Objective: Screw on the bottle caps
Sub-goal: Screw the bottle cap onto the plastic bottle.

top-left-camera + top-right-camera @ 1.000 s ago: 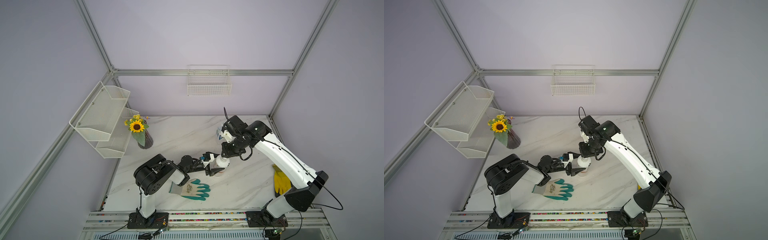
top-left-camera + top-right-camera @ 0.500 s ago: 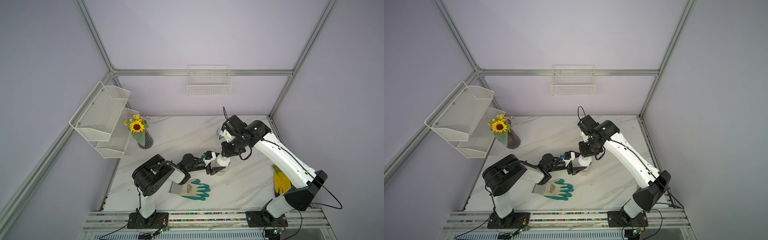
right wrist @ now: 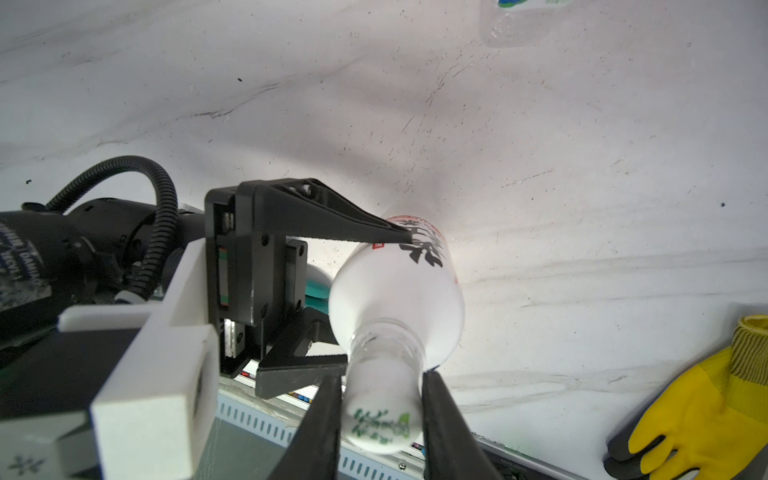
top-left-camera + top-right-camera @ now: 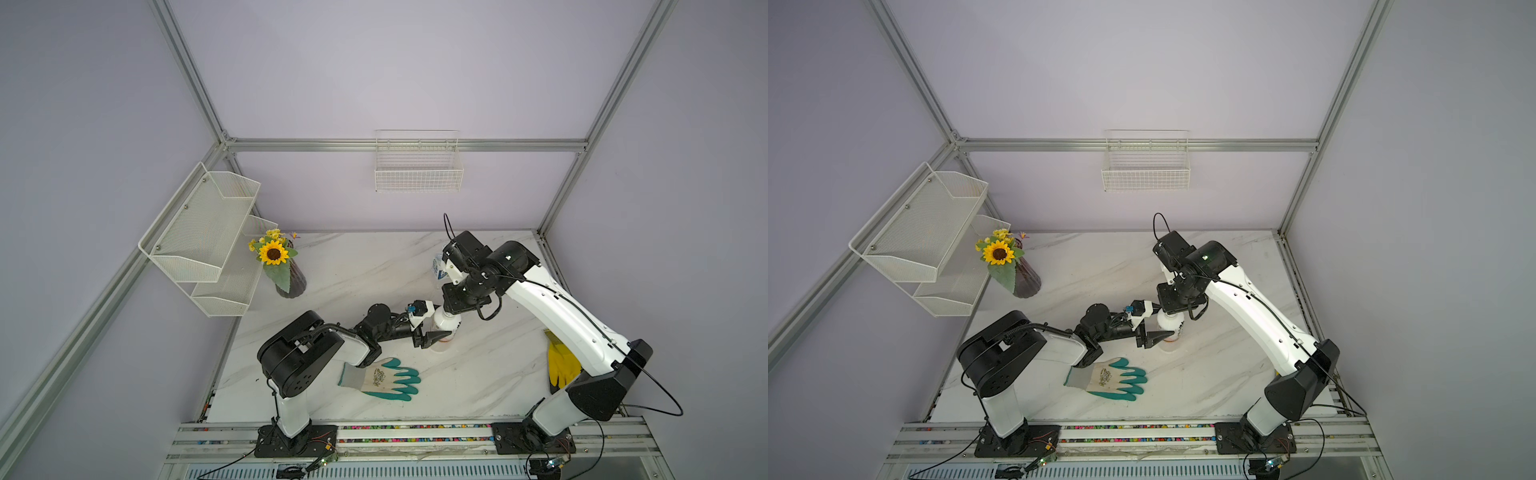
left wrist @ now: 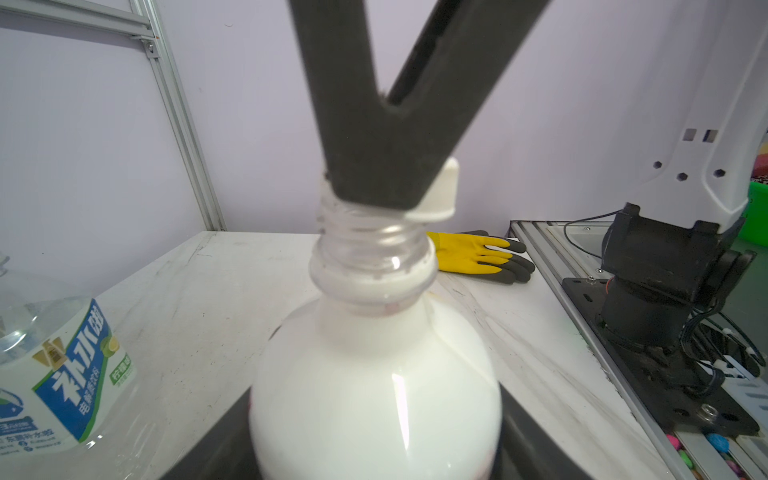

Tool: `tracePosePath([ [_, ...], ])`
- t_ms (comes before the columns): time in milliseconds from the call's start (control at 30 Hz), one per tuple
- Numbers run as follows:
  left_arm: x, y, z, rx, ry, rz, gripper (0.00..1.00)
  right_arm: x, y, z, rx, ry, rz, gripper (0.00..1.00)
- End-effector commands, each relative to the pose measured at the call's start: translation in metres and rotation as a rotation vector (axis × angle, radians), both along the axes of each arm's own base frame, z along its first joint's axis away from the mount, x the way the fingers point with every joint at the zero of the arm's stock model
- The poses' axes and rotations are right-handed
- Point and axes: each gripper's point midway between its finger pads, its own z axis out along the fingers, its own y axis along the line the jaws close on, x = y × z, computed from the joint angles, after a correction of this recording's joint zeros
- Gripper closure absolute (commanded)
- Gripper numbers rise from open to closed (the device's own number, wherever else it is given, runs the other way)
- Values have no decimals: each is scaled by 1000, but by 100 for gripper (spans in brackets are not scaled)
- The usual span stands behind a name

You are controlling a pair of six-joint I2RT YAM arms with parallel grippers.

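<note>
We see the left gripper [image 3: 376,299] clasping the white-wrapped bottle [image 5: 374,395], upright on the marble table [image 4: 478,374]. The right gripper [image 3: 382,399] pinches the white cap [image 5: 440,195] atop its neck, threads still bare.

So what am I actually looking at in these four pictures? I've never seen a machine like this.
Two robot arms stand at the front edge of a marble table, each ending in a two-fingered gripper. Two pictures look down from overhead, nearly the same view; the other two come from cameras on the arms' wrists. The left gripper is clamped around a white bottle standing upright. The right gripper pinches a small white cap at the bottle's mouth; the neck's threads show below it, so it isn't screwed down. Also on the table: a clear bottle with a blue-and-white label, a teal glove, a yellow glove and a vase with a sunflower.
</note>
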Motion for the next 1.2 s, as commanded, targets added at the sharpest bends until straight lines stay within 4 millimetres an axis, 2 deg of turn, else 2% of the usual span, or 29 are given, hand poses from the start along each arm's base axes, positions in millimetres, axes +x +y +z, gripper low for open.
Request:
tracePosePath([
  [0, -5, -1, 5, 27, -13, -3, 27, 0, 4, -10, -23, 18, 15, 71],
  [333, -8, -3, 3, 74, -24, -6, 28, 8, 18, 11, 43, -20, 31, 71],
  [567, -6, -4, 2, 82, -17, 1, 28, 4, 15, -1, 22, 16, 29, 70],
  [867, -7, -6, 6, 91, -12, -3, 28, 11, 19, -8, 20, 3, 24, 70],
  [1167, -1, -7, 8, 91, 8, 23, 28, 10, 19, -14, 29, 1, 22, 68],
])
